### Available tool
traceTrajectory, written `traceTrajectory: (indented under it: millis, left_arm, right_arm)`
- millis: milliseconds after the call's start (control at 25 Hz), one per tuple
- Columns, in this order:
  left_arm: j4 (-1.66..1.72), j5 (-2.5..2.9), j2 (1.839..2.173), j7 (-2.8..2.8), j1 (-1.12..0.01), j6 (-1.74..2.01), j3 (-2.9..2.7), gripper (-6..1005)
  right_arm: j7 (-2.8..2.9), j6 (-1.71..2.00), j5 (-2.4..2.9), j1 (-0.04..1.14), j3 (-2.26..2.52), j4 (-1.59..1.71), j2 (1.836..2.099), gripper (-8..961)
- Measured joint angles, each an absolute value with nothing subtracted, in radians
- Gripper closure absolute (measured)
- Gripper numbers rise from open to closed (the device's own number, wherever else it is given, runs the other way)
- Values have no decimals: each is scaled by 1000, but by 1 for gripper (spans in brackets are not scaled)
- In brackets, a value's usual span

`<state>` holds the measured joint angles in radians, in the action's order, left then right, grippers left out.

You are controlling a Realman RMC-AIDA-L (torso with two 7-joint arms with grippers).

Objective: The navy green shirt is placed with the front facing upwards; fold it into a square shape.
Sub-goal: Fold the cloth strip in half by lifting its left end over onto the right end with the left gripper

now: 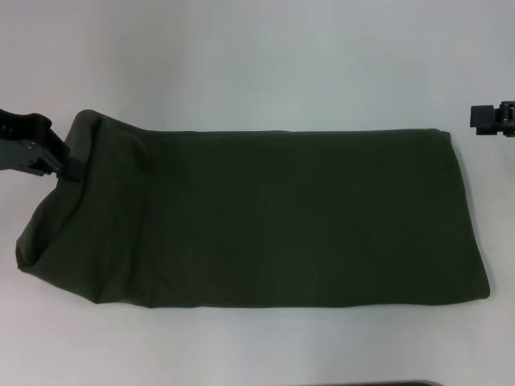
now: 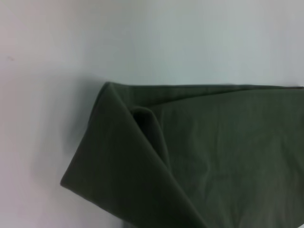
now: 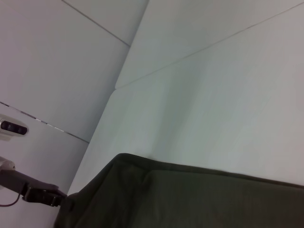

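Looking at the head view, the shirt (image 1: 265, 217) lies on the white table (image 1: 257, 56) as a long band already folded lengthwise, its long axis running left to right, no print showing. So the next fold has to go along that axis, one end carried over toward the other. The left gripper (image 1: 66, 165) is right at the far left corner and looks pinched on the cloth there, that end lifted and curled up a bit. The right gripper (image 1: 492, 121) sits just off the far right corner, clear of the fabric, and I can't tell how wide it is. Left arm is clearly the one placed to do the carry
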<state>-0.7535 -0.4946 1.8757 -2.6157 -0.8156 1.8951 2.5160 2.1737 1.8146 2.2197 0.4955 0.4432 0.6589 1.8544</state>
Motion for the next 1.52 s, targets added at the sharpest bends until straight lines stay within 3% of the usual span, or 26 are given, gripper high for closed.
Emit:
traceTrajectory:
  millis: [1000,1240,1480,1520]
  left_arm:
    - [-755,-597,1892,-2635,-823,1967,2518,967]
    - [-764,-726,1940,-2697,-868,2000,2506,967]
    - [-792,-754,2054,-2728,-974,2005,2491,968]
    - [-794,-756,2088,-2733,-1006,2002,2483,968]
  right_arm:
    - [2177,1815,2247,495,461,660,1850,316]
    - [2177,1819,2248,495,467,660,1847,316]
    - [2177,1820,2257,499,474,660,1847,316]
    - [2177,1819,2259,500,475,660,1847,316]
